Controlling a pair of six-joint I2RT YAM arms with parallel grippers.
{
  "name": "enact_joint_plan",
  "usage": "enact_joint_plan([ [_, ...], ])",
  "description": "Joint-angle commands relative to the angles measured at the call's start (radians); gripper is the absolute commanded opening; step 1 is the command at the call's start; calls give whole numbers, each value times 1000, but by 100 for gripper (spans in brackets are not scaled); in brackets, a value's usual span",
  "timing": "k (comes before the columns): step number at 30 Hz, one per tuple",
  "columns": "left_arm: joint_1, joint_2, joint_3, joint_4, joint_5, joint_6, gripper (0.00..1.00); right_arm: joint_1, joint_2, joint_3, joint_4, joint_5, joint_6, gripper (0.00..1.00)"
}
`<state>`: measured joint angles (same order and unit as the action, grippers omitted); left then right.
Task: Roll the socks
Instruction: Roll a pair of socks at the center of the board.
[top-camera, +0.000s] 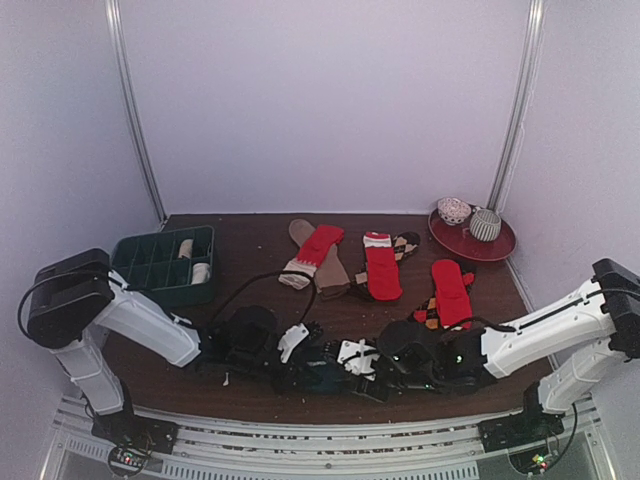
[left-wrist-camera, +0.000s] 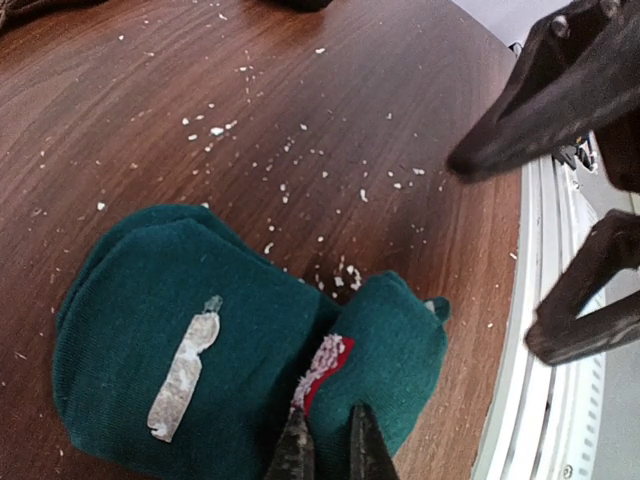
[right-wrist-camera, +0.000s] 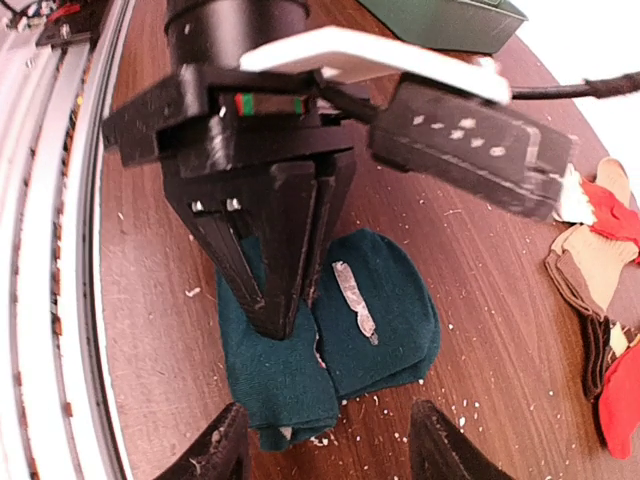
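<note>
Dark wood table (top-camera: 240, 235) is carrying everything. Green compartment tray (top-camera: 160, 237) is sitting well beyond the left jaws, off to their left, holding cream bundles (top-camera: 201, 272). Red plate (top-camera: 497, 248) is sitting far beyond the right jaws, holding two rolled bundles (top-camera: 485, 224). Red socks (top-camera: 382, 270) and a brown sock (top-camera: 300, 232) are lying flat beyond both jaws. Teal sock (left-wrist-camera: 120, 340), folded over, is lying under the left gripper (left-wrist-camera: 328, 450), whose jaws are pinching a fold of it. Right gripper (right-wrist-camera: 325, 450) is hovering just beside the sock, jaws standing apart, gripping nothing.
</note>
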<state>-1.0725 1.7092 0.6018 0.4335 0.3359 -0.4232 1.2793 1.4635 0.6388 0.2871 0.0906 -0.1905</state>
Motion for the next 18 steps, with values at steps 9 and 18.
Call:
enact_joint_plan([
  [9,13,37,-14,-158,52,-6,0,73,213,95,30,95,-139,55],
  [18,26,31,-25,-140,80,13,0,70,342,119,7,116,-81,37],
])
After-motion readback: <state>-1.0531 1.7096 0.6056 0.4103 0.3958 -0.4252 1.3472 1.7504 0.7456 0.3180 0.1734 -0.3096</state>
